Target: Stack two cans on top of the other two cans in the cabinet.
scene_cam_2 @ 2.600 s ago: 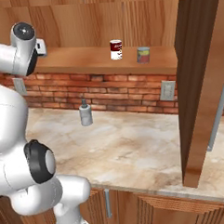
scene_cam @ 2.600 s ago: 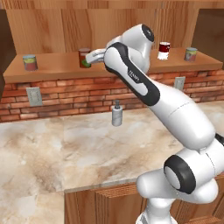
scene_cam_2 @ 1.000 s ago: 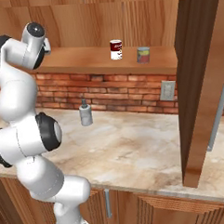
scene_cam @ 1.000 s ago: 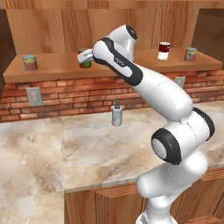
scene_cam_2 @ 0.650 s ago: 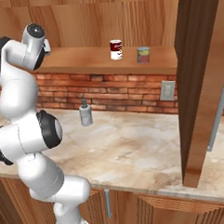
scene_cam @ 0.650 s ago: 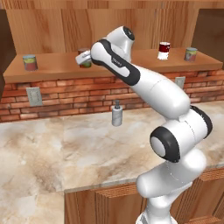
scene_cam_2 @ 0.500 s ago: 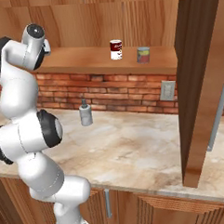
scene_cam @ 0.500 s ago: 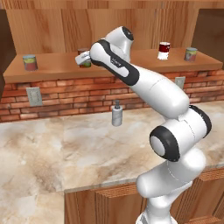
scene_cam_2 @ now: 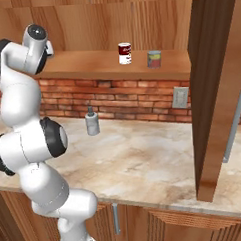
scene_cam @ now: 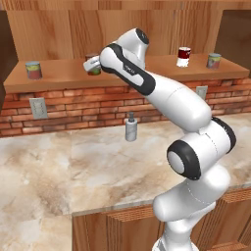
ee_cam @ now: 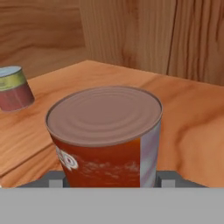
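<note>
A dark red-brown can [scene_cam: 93, 69] with a green patch stands upright on the cabinet shelf [scene_cam: 63, 77], left of middle. My gripper [scene_cam: 90, 65] is at it, reaching in from the right. In the hand view this can [ee_cam: 105, 131] sits between my gripper's [ee_cam: 111, 179] two fingertips, which press its sides. A pale can [scene_cam: 33, 70] [ee_cam: 13, 89] stands further left on the shelf. The red can with a white band [scene_cam: 184, 56] [scene_cam_2: 124, 53] and a second pale can [scene_cam: 213, 60] [scene_cam_2: 154, 58] stand at the shelf's right end.
A grey pump bottle [scene_cam: 130, 128] [scene_cam_2: 92, 122] stands on the marble counter [scene_cam: 73, 166] below the shelf, against the brick wall. A thick wooden side panel [scene_cam_2: 216, 87] closes the cabinet on the right.
Over the last second the hand has edged slightly left and stayed at the dark red-brown can. That can has shifted slightly left with the hand; the other cans on the shelf have not moved.
</note>
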